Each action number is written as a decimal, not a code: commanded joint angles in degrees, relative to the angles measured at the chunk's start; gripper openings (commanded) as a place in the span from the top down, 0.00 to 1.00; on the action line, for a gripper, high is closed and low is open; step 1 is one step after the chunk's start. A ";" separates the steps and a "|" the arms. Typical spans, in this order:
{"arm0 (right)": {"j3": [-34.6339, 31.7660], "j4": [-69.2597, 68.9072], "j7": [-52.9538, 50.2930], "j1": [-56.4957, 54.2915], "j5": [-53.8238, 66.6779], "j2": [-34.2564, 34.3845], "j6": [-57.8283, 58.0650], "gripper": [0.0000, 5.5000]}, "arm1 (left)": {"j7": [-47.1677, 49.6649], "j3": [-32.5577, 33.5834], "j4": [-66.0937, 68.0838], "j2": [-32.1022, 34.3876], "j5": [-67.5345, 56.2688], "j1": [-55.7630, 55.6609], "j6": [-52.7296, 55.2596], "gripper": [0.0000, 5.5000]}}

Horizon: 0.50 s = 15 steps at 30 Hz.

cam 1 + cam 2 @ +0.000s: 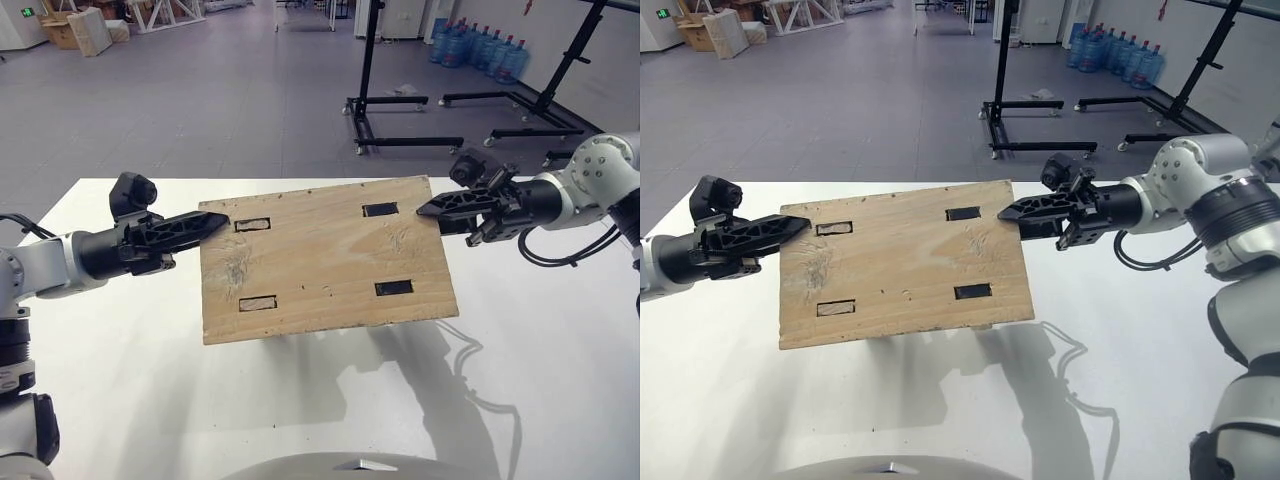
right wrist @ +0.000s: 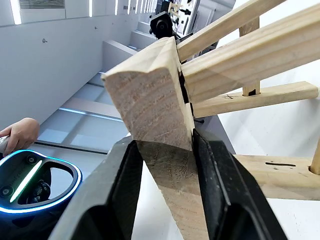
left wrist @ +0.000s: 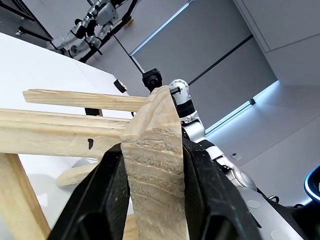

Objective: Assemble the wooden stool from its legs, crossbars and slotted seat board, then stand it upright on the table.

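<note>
The slotted seat board [image 1: 325, 258] is a pale wooden plank with several dark rectangular slots, held tilted above the white table [image 1: 540, 370]. My left gripper [image 1: 212, 224] is shut on the board's left edge, its black fingers [image 3: 100, 195] clamping the end grain [image 3: 155, 150]. On the right edge my right gripper [image 1: 432, 209] is shut too, with its fingers [image 2: 120, 190] pressing the plank's end [image 2: 150, 100]. Under the board, both wrist views show legs and crossbars [image 3: 55, 132] [image 2: 250, 55] joined beneath it, hidden from the head views.
Black metal stands [image 1: 400, 100] and blue water bottles [image 1: 480, 50] are on the grey floor beyond the table's far edge. White tabletop lies bare in front of and beside the stool.
</note>
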 commanded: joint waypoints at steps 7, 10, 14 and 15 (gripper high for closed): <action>4.59 5.77 0.17 -0.03 6.36 2.38 2.55 0.73 | 4.44 -3.15 5.58 -2.96 9.44 -0.78 -3.24 0.70; 0.50 10.19 -3.67 1.16 4.44 5.03 2.54 0.73 | 2.87 -4.57 7.18 -2.54 13.58 -2.44 -3.20 0.61; -7.21 14.43 -9.57 2.82 0.90 7.81 2.53 0.62 | -0.78 -5.80 8.45 -2.04 20.42 -3.14 -4.24 0.49; -9.18 14.68 -10.58 3.37 -0.11 8.09 2.52 0.59 | -1.75 -5.92 8.62 -1.86 21.74 -3.28 -4.46 0.46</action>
